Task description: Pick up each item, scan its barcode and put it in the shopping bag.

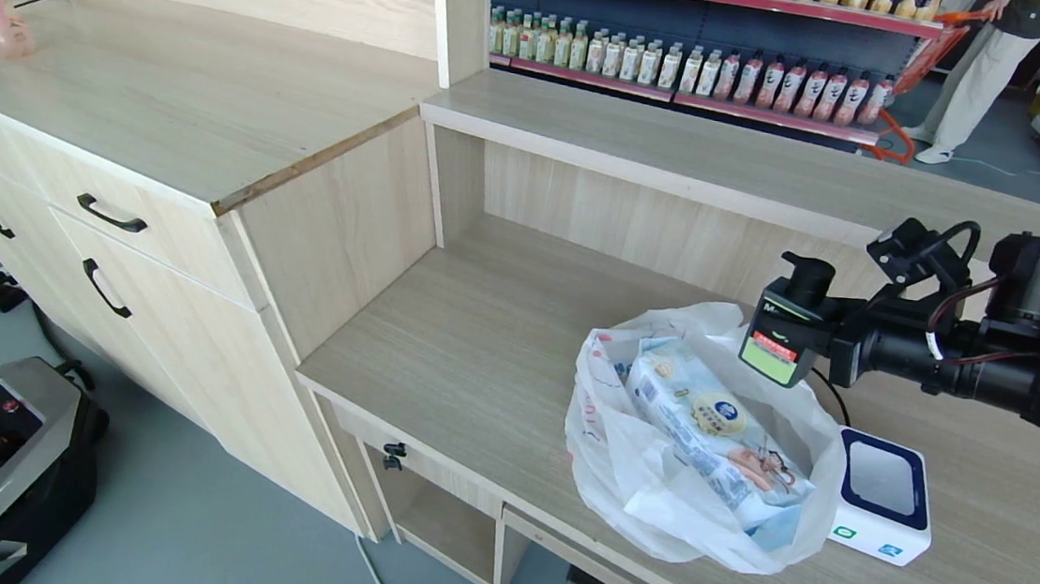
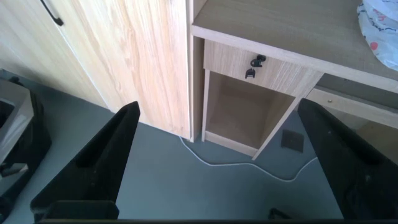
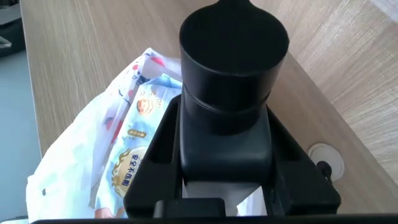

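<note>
My right gripper is shut on a black container with a round black cap and a green and red label. It hangs just above the far right rim of the white plastic shopping bag on the lower counter. In the bag lies a blue and white soft pack. The right wrist view looks down over the container, held in the right gripper, with the bag and the pack beneath. My left gripper is open and empty, low in front of the counter, above the floor.
A white and blue scanner sits on the counter right of the bag, with a cable grommet nearby. A taller drawer cabinet stands to the left. Under the counter are a locked drawer, an open recess and a floor cable.
</note>
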